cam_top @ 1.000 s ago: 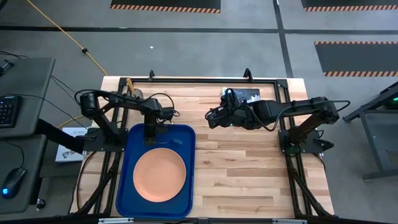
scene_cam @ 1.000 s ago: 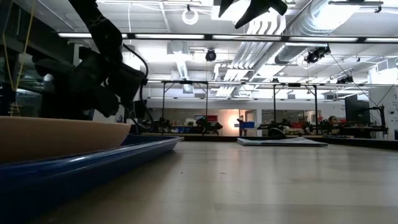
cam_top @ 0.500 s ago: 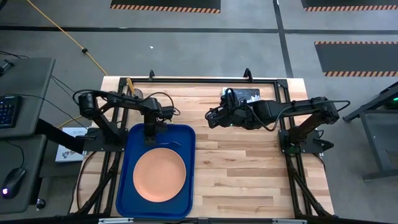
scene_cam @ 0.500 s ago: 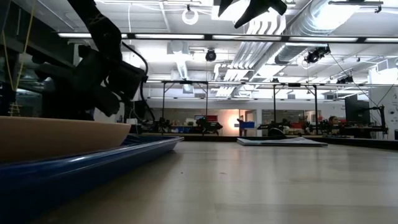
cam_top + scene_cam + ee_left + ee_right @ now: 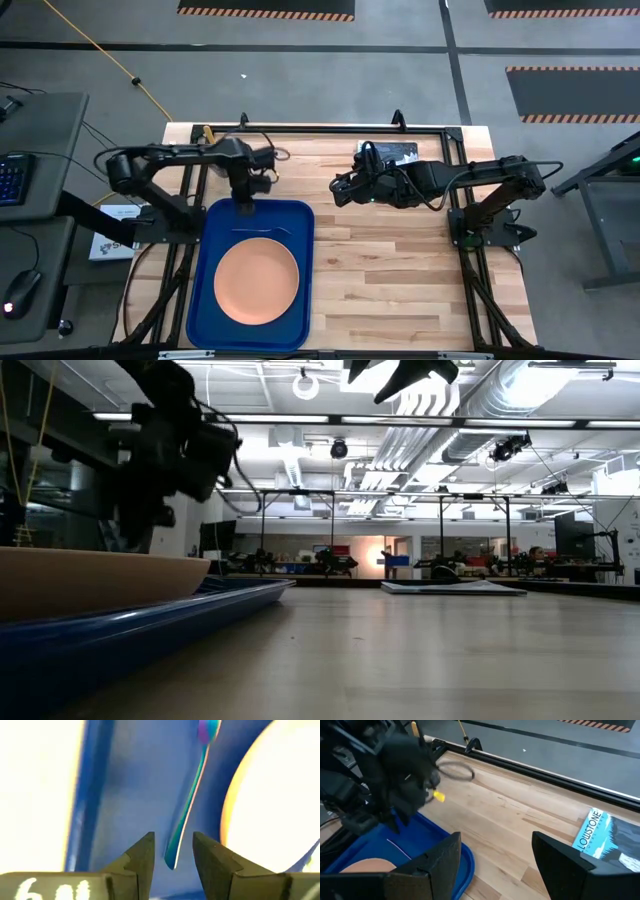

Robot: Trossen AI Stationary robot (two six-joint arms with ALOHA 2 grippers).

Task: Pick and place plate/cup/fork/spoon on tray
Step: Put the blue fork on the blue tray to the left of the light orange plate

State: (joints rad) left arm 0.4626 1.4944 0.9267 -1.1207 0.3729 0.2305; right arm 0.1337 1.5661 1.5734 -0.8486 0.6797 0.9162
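The left end effector [image 5: 245,207] hangs over the tray's [image 5: 300,300] 12 o'clock edge, fingers apart around nothing. The fork [image 5: 186,810] lies on the tray beside the plate [image 5: 256,281]. The right end effector [image 5: 337,187] waits with fingers wide apart above the bench [image 5: 400,270].

Over on the wooden tabletop, the flat blue-covered book [image 5: 600,836] carries dark capitals along its cover reading "YELLOWSTONE". On the dark left gripper [image 5: 172,851] body near the fingers, pale digits look like "611", partly cut off.
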